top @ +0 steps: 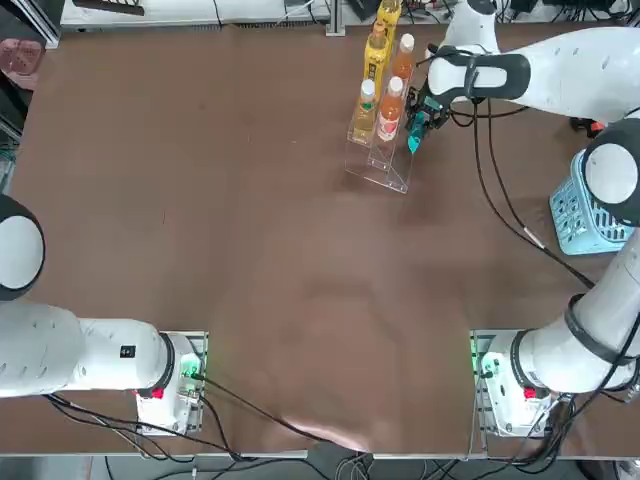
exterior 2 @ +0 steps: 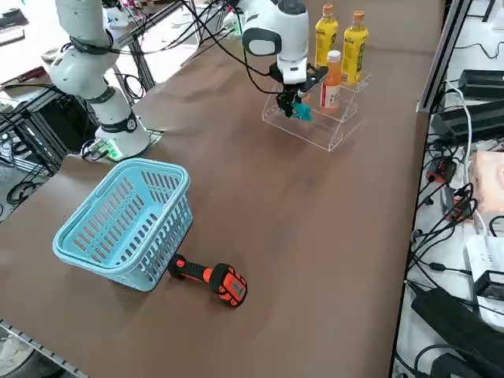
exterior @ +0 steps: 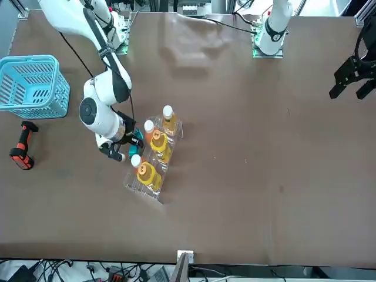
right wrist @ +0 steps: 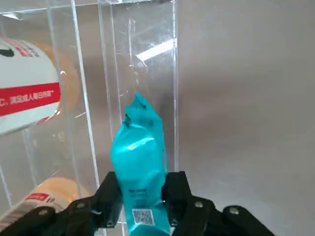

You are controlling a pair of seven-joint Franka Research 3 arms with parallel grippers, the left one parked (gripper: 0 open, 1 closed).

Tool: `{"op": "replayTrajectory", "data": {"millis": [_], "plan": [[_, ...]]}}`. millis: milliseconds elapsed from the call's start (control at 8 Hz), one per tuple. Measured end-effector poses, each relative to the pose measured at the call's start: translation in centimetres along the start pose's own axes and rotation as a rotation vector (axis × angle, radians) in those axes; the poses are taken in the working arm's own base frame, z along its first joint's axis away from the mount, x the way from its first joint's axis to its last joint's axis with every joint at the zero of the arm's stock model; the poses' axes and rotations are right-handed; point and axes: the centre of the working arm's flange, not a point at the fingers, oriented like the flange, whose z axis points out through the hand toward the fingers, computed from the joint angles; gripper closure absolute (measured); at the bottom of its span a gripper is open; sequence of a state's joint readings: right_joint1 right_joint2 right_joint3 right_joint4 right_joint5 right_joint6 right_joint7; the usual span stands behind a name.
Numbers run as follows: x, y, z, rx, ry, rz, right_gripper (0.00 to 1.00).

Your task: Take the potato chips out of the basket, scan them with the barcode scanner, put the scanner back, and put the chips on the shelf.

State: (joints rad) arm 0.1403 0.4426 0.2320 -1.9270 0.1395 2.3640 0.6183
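Pinching the teal-blue foil chip packet (right wrist: pixel 140 169) between the partly open black fingers of the right gripper (right wrist: pixel 142 196), over the edge of the clear acrylic stepped shelf (exterior 2: pixel 323 126) (orange and yellow bottles (exterior 2: pixel 331 82) standing on it), with the black-and-red handheld scanner (exterior 2: pixel 211 276) lying beside the light-blue lattice plastic basket (exterior 2: pixel 126 222).
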Motion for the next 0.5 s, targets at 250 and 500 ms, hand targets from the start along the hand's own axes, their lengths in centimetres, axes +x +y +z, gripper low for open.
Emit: {"op": "replayTrajectory", "data": {"millis": [250,500], "plan": [[0.15,-0.07,0.23,0.0,-0.002,0.001,0.42],[0.2,-0.15,0.16,0.002,-0.001,0.001,0.33]]}}
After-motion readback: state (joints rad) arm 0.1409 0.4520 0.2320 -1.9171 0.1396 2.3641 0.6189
